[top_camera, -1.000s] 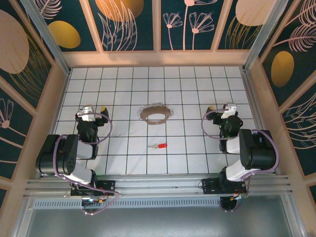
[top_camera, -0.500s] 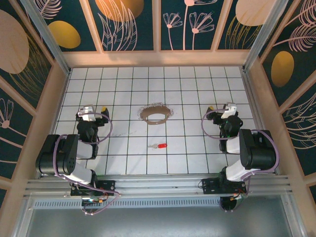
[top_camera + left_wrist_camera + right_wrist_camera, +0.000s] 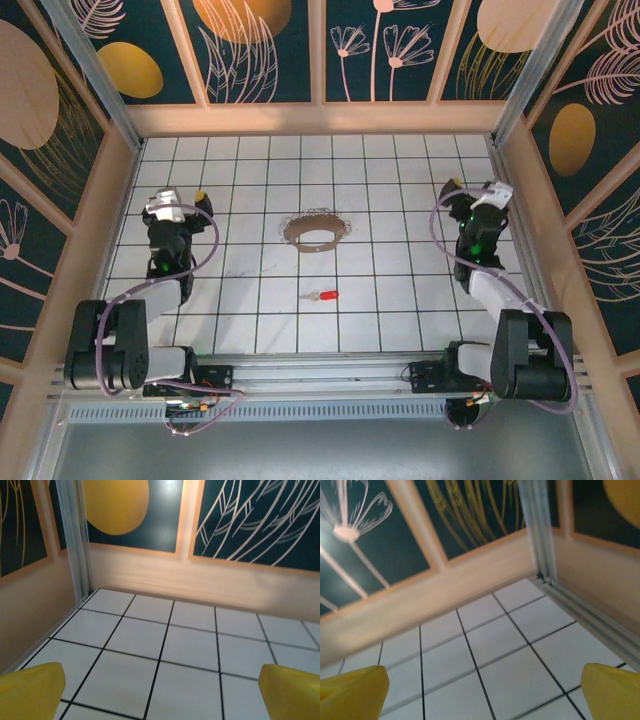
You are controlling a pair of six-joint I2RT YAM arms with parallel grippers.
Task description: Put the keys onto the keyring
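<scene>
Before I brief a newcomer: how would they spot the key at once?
Start at the white tiled table. Near its middle, on the near side of the brownish-grey chain loop, lies the small key with a silver blade. Its red head sets it apart from the bigger, dull loop.

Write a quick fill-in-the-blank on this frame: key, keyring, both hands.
1. The key has a ___ head.
2. The keyring lies ___ the back wall than the key does.
3. The left hand and the right hand both stand ___, holding nothing.
4. The key lies ___ the keyring's loop.

Missing words: red; nearer; open; outside.
</scene>
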